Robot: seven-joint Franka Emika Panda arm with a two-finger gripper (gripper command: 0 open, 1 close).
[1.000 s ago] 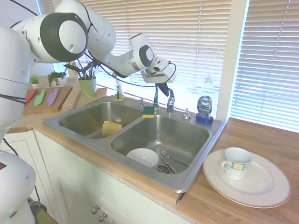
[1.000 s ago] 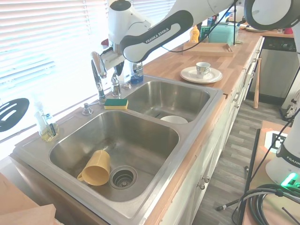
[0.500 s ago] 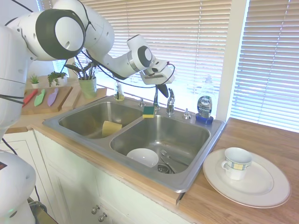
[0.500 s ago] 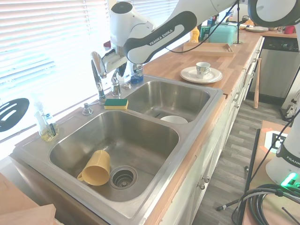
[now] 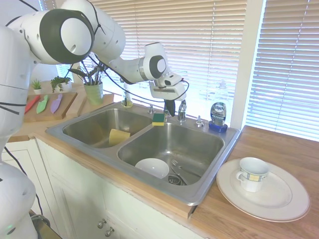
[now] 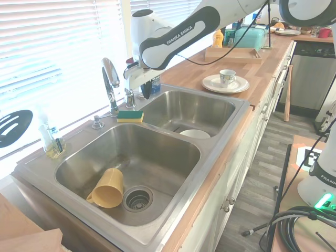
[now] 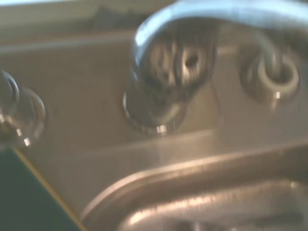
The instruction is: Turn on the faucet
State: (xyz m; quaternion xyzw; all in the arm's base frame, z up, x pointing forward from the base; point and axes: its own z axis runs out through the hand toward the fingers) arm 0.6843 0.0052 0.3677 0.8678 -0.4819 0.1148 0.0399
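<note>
The pincer (image 5: 170, 108) hangs fingers-down right by the faucet (image 6: 109, 79) at the back rim of the sink (image 5: 209, 177), its dark fingers close together and apparently gripping nothing, just beside the short chrome lever (image 6: 129, 97). A green-and-yellow sponge (image 6: 129, 115) lies on the divider nearby.

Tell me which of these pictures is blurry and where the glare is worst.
Wrist view: soft and smeared throughout, the shiny chrome faucet only a blurred shape. First exterior view: sharp, bright daylight through the white slatted window blinds. Second exterior view: the blinds blow out to near white behind the faucet's arched spout; the steel sink basin stays clear.
</note>
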